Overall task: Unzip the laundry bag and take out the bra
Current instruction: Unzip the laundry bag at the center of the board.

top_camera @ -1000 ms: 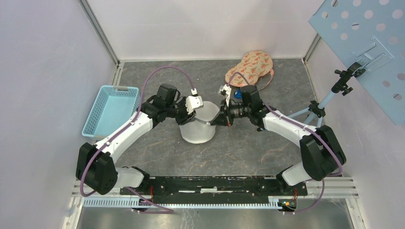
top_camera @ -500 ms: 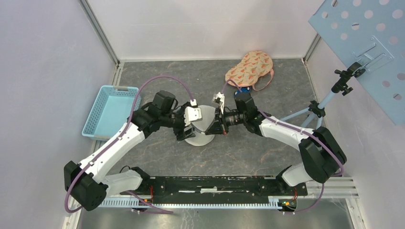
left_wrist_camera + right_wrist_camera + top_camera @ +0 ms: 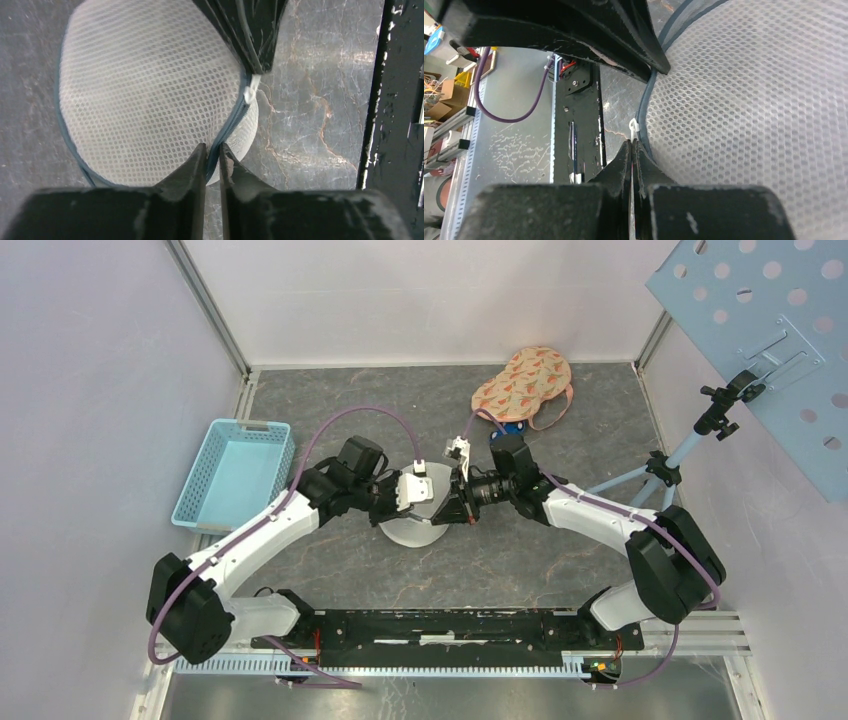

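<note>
Left gripper [image 3: 212,152], jaws narrow, pinches the blue zipper seam [image 3: 228,125] of the white mesh laundry bag [image 3: 145,90] at the bag's front edge. Right gripper [image 3: 631,150] is clamped on the white zipper pull [image 3: 251,91] just beside it. Bag lies mid-table; a patterned cloth item rests at the table's 1 o'clock.

The overhead view is bright, with even, diffuse light from above. The arms cast only faint, soft shadows on the grey tabletop [image 3: 500,560], and the walls wash out to pale lilac. In the left wrist view, white glare streaks the right side of the tabletop, and the left gripper [image 3: 212,150] is dark and soft close to the lens. The right gripper [image 3: 631,145] is likewise black and blurred, but the weave of the mesh bag [image 3: 749,100] is crisp.
</note>
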